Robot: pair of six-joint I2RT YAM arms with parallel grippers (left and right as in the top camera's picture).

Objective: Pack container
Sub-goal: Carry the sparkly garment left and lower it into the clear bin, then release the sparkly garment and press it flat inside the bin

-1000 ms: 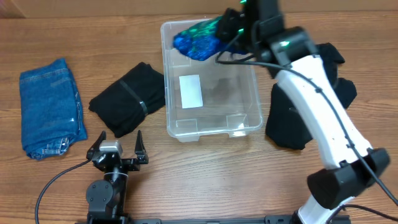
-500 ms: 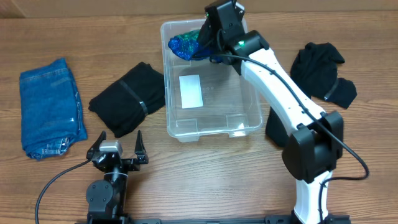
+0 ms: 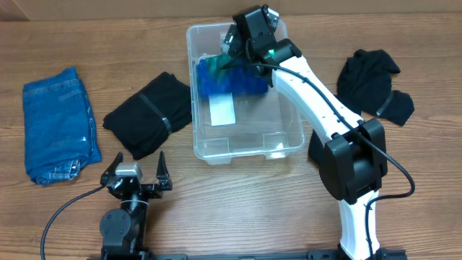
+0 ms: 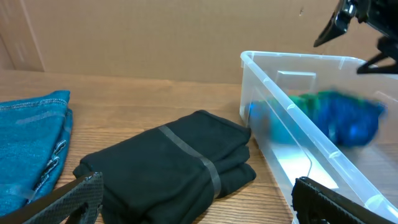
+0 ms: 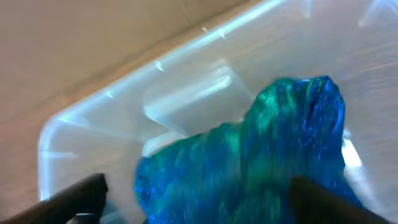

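Looking from the top, where is the container (image 3: 249, 150)?

It sits in the middle of the wood table (image 3: 238, 209). A blue and green cloth (image 3: 229, 78) is inside it at the far end, partly over the white label (image 3: 224, 112).

What about the right gripper (image 5: 199, 186)?

It hangs right above that cloth. Its two fingers are spread wide, with nothing pinched between them.

And the left gripper (image 3: 139, 160)?

It is near the front edge, fingers wide apart, empty too.

What else is there?

A folded black cloth (image 3: 148, 114) lies just beside the container's left wall. Blue jeans (image 3: 61, 123) lie farther left. More black clothes (image 3: 368, 79) lie on the right.
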